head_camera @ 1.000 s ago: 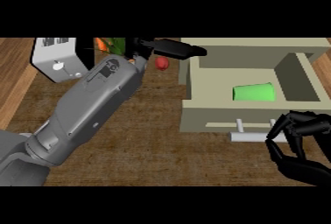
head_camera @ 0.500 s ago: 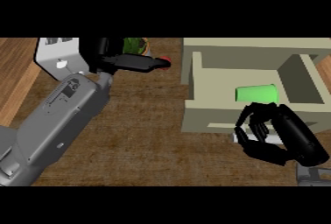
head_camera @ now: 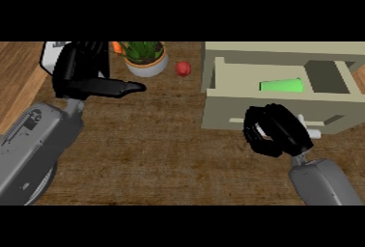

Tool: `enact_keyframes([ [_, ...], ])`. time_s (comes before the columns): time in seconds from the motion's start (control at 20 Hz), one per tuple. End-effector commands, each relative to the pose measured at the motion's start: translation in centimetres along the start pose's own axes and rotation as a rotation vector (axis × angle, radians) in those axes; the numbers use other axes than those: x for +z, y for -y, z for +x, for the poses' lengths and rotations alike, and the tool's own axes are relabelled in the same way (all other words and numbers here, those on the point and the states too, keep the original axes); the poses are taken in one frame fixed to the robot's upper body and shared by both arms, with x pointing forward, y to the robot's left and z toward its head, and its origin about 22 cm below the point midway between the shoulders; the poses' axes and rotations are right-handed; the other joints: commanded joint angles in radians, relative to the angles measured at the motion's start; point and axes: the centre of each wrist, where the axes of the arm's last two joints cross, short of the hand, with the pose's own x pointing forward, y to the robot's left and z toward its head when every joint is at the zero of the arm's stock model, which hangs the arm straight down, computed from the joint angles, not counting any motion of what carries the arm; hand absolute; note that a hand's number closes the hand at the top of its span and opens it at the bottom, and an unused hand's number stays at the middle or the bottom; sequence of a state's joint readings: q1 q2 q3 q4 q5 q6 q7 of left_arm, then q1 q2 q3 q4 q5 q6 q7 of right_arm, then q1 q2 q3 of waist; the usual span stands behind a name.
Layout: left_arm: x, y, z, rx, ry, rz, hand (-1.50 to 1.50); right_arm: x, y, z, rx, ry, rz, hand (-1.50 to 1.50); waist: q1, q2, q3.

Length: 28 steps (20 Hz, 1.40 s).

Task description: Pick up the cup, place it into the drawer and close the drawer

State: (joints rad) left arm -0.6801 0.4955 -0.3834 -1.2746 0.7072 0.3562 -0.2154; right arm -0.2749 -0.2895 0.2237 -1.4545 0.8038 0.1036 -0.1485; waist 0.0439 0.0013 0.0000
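Inside: cup (head_camera: 281, 86) in open drawer (head_camera: 235, 103).

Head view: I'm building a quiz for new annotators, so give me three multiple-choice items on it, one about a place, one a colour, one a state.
1. Where is the cup?
A. inside the drawer
B. beside the potted plant
C. in the left hand

2. What colour is the cup?
A. red
B. green
C. white

3. What state is the drawer in?
A. shut flush
B. pulled open
C. removed from its cabinet

Answers:
1. A, the cup lies within the drawer's walls.
2. B, it shows bright green against the beige.
3. B, its inside is exposed, with the right hand curled at the drawer handle.
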Motion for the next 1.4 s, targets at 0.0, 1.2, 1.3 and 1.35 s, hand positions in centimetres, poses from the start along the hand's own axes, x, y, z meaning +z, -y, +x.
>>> enact_keyframes([
  [0.0,0.8,-2.1,-0.1,0.006,0.003,0.007,-1.50,-3.4,-2.5,-1.3,0.103,-0.005,0.059,1.50,-0.007,0.006,0.001],
  [1.2,5.3,-7.2,-1.0,0.047,-0.004,-0.053,-1.50,-10.7,4.1,-8.9,-0.060,-0.166,0.041,1.50,0.057,0.039,0.003],
  [1.3,4.7,-6.2,-1.2,0.056,-0.002,-0.051,-1.50,-10.4,5.9,-9.6,-0.081,-0.146,0.035,1.50,0.053,0.047,0.004],
  [1.35,5.6,-6.5,-1.9,0.050,-0.007,-0.072,-1.50,-10.9,4.2,-8.8,-0.075,-0.160,0.045,1.50,0.064,0.046,0.003],
])
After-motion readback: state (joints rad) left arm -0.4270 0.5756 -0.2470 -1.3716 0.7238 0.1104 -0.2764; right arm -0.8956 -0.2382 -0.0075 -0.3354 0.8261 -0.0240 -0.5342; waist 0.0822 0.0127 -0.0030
